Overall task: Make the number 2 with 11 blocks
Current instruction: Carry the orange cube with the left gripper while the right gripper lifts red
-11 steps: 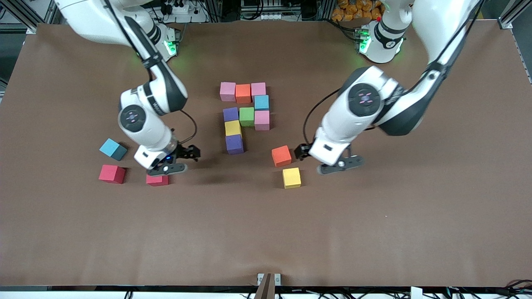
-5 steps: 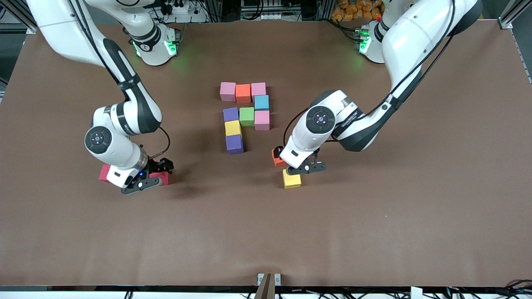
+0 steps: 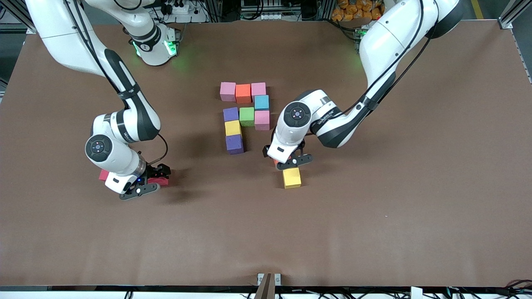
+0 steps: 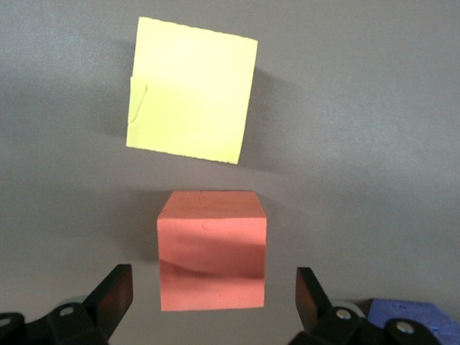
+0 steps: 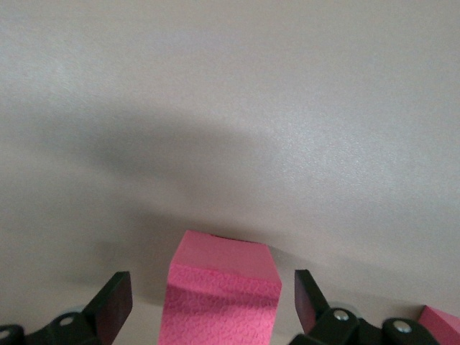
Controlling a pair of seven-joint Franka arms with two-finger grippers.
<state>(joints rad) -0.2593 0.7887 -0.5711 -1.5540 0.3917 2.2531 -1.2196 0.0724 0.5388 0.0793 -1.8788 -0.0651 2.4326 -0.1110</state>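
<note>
Both grippers—left (image 4: 212, 305), right (image 5: 208, 309)—apparently lower over blocks now.

Even overhead light fills the front view; the brown worktop (image 3: 374, 216) looks matte, with no glare. Soft, diffuse shadows spread under both arms. In the wrist views the worktop washes out to pale grey. The red block (image 5: 223, 298) sits close to the lens and looks slightly soft, perhaps out of focus.
</note>
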